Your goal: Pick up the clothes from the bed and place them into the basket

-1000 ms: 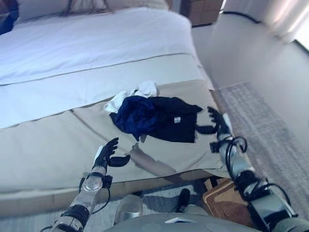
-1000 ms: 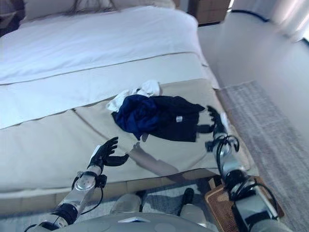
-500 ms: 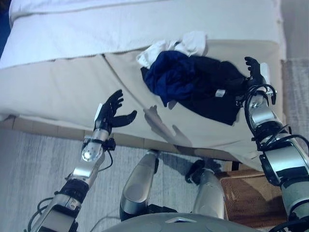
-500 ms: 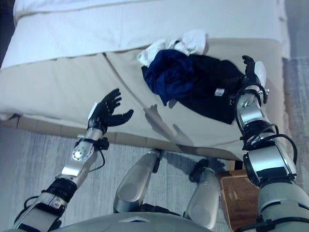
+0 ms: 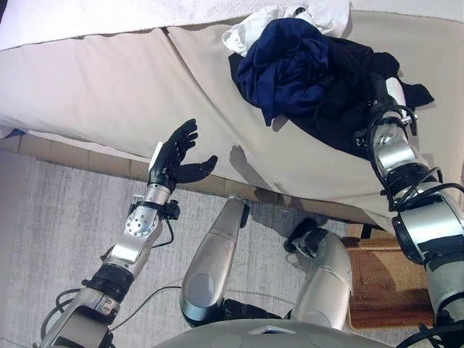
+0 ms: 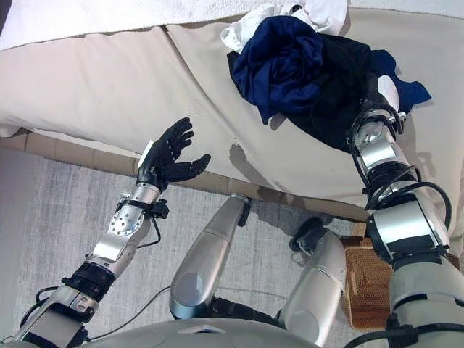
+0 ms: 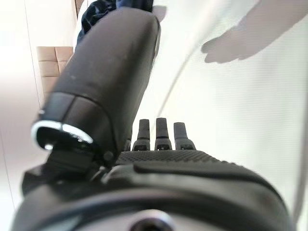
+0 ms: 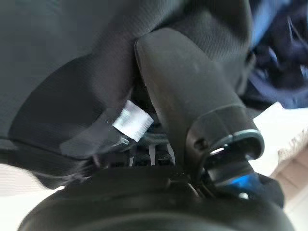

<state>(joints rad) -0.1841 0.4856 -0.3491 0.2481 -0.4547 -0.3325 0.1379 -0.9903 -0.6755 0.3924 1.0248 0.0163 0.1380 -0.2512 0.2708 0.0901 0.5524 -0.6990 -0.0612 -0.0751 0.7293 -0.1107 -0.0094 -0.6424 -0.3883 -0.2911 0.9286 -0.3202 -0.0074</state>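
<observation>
A heap of clothes lies on the bed's beige cover (image 5: 94,80): a navy garment (image 5: 293,58) on top, a black garment (image 5: 348,94) under it and a white one (image 5: 319,11) behind. My right hand (image 6: 386,93) is pushed into the black garment's near right edge. In the right wrist view the black cloth (image 8: 72,72) with a small white label drapes over the hand beside its thumb (image 8: 187,96). My left hand (image 5: 174,156) hovers open at the bed's front edge, well left of the heap and holding nothing; its wrist view shows straight fingers (image 7: 163,132) over the cover.
A brown wicker basket (image 5: 388,279) stands on the floor at the lower right, beside the bed's corner. A grey rug (image 5: 51,217) covers the floor along the bed's front edge. White bedding (image 5: 80,18) lies further up the bed.
The camera has tilted down toward the bed's edge and the floor. My right hand has gone from beside the black garment into its edge. The left hand stays raised and open.
</observation>
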